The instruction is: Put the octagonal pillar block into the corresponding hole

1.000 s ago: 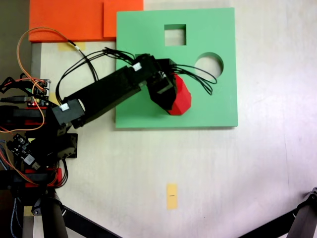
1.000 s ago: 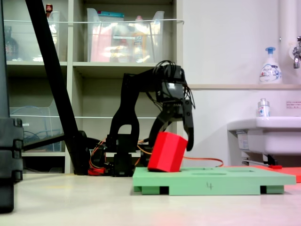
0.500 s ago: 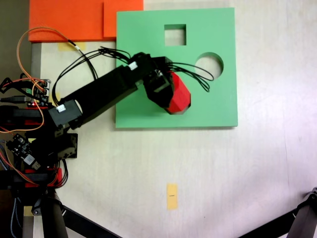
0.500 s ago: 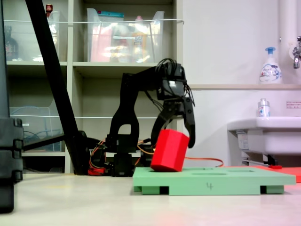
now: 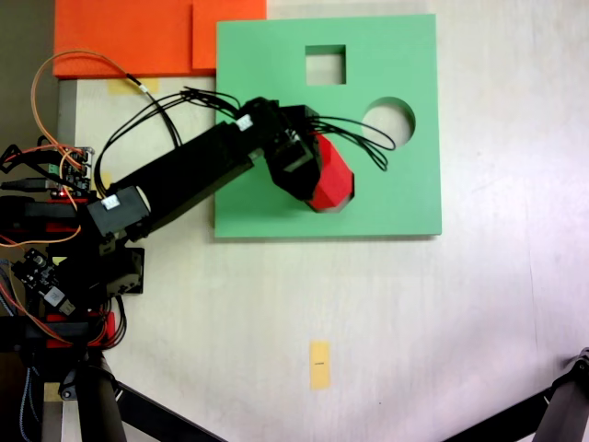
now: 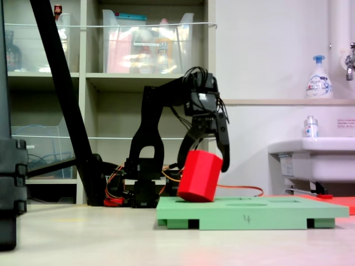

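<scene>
The octagonal pillar block (image 5: 333, 180) is a bright red foam prism. It stands tilted on the green foam board (image 5: 396, 198), with its lower edge resting on the board's top (image 6: 266, 208). In a fixed view from the side, my gripper (image 6: 204, 164) comes down over the block (image 6: 198, 177), one black finger on each side of its upper end, shut on it. From above, the gripper (image 5: 308, 170) covers the block's left part. The corresponding hole is hidden under the block and the gripper.
A square cutout (image 5: 325, 64) and a round cutout (image 5: 388, 120) lie open on the board's far part. Orange foam sheets (image 5: 138, 37) lie at the upper left. The arm's base and wiring (image 5: 55, 239) stand left of the board, and a sink (image 6: 310, 158) stands on the right.
The gripper and the red block have shifted slightly, and the block now leans a little less, its lower edge still on the board.
</scene>
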Robot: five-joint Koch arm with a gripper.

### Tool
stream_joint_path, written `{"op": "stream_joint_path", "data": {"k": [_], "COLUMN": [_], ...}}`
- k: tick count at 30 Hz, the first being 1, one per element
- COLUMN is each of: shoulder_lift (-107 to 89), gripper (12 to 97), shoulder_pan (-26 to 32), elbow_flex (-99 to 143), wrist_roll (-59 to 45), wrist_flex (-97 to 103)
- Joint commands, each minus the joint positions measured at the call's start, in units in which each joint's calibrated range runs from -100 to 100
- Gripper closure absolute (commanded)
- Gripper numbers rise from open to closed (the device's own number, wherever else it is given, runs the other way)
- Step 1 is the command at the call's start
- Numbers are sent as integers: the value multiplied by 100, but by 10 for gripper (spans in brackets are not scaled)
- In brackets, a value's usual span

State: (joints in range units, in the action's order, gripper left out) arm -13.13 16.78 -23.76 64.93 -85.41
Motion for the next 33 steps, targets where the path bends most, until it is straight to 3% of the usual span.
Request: {"op": "stream_joint_path", "data": {"k": [1,33], "shoulder_lift": [-41,810], "gripper": [674,672], "shoulder_pan": [10,-83], "elbow_flex": [-126,-126], "wrist_roll": [-15,-15], "wrist_flex": [-72,-24]}}
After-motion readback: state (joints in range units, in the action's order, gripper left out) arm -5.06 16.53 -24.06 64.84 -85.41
